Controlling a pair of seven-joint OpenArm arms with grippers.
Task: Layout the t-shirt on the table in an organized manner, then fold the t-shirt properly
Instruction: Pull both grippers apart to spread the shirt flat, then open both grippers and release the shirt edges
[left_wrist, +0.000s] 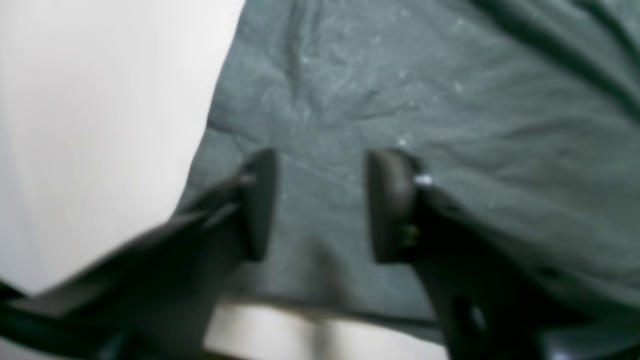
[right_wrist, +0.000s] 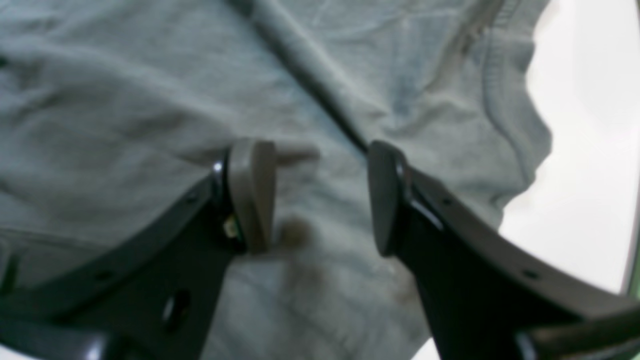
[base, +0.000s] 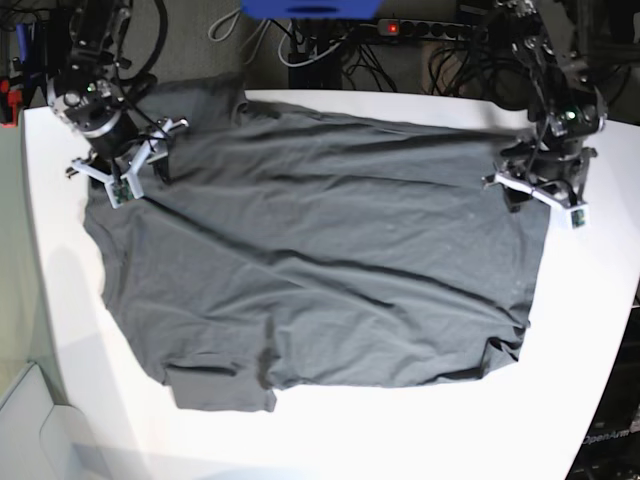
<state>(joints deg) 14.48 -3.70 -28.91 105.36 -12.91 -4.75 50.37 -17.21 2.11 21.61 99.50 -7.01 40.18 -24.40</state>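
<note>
The dark grey t-shirt (base: 320, 260) lies spread out, with some wrinkles, across the white table (base: 420, 430), its sleeves toward the left of the base view. My right gripper (base: 125, 170) hovers over the shirt's upper left part. In the right wrist view this gripper (right_wrist: 322, 195) is open, with cloth (right_wrist: 125, 100) lying loose below the gap. My left gripper (base: 545, 200) stands at the shirt's right edge. The left wrist view shows it (left_wrist: 320, 205) open too, above the fabric (left_wrist: 425, 100) near the cloth's border with the table (left_wrist: 100, 125). Neither gripper pinches anything.
Behind the table's far edge lie cables, a power strip (base: 430, 28) and a blue object (base: 310, 8). Bare white tabletop (right_wrist: 585, 175) shows beside the shirt in the right wrist view. A broad bare strip of table runs along the near side.
</note>
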